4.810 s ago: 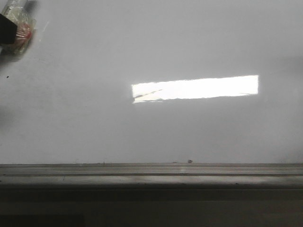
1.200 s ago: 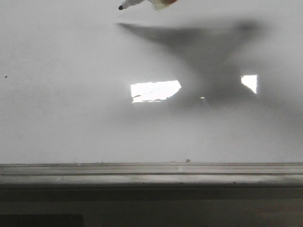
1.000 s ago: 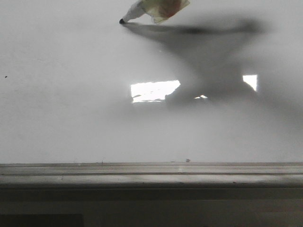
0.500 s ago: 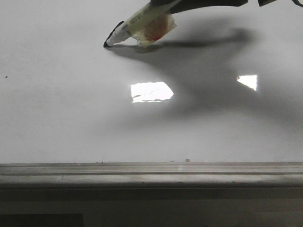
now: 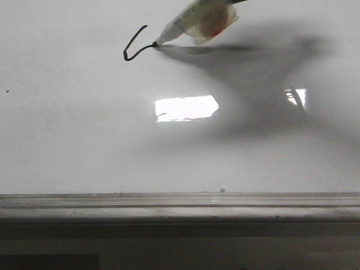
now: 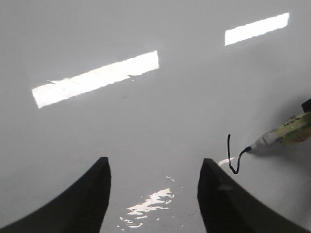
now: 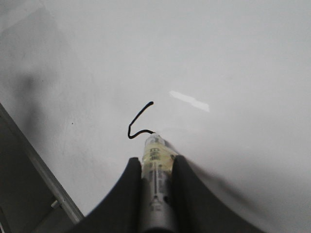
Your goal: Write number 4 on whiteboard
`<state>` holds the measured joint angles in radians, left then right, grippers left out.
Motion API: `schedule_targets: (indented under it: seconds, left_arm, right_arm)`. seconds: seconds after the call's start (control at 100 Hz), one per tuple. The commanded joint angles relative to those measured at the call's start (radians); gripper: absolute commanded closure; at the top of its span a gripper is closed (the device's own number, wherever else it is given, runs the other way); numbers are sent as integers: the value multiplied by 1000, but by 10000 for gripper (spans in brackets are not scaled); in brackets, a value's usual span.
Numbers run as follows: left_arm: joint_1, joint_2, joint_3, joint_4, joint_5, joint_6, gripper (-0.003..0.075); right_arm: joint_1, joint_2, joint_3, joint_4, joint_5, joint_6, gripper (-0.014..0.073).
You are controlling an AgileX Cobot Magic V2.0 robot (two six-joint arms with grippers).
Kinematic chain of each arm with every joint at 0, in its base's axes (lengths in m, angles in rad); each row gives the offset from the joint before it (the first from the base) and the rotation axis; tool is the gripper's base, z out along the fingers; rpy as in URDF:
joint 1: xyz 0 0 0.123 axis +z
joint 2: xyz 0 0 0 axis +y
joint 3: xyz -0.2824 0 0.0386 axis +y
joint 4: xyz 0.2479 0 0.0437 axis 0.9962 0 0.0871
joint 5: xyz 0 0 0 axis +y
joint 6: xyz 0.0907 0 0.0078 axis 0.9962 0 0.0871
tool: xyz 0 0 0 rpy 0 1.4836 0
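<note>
Right end effector [image 7: 155, 194] grips a marker [image 5: 197, 21] touching the number 4 [image 5: 135, 45]; left end effector [image 6: 153, 194] spread.

The large white-grey whiteboard [image 5: 84, 140] has a smooth, glossy face that mirrors bright rectangular lights. Its grey bottom rail [image 5: 180, 205] looks like dull brushed metal with scuffs. The partly drawn black number 4 [image 5: 135, 46] is a thin line of matt dark ink. The marker pen [image 7: 156, 189] has a smooth plastic barrel with a yellowish printed label, wrapped in clear, shiny, crinkled film. The two black tool fingers [image 6: 73, 204] look like matt, smooth plastic.
</note>
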<state>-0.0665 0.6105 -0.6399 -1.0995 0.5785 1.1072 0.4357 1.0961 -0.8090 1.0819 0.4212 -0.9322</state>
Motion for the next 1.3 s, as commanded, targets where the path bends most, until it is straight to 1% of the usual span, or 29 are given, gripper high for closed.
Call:
schedule_targets:
  seconds: [0.0,0.09,0.22,0.52,0.85,1.11,1.24,1.29]
  left_arm:
    - [4,0,-29,-49,-36,3,355]
    - [4,0,-29,-51,-36,3,355]
    - [4,0,-29,-53,-36,3,355]
    - [4,0,-29,-56,-36,3,355]
    - [4,0,-29,-56,-36,3,355]
    - [4,0,-29,-56,-36,3,355]
    - [4,0,-29,-56,-36,3,355]
    - [4,0,-29,-56,-36,3,355]
  right_arm:
    - [-30,-38,-24,-97,-28,90,653]
    - [-38,-57,-26,-100,-4,99,653]
    - [-24,-77,-26,-100,13,79,653]
    - [25,-74,-49,-97,-76,65,654]
    - [32,3,-87,-97,-95,63,654]
    - [32,27,-81,-101,15,62,653]
    - [32,27,-76,-151,72,120,653]
    - [32,27,-74,-151,85,121,653]
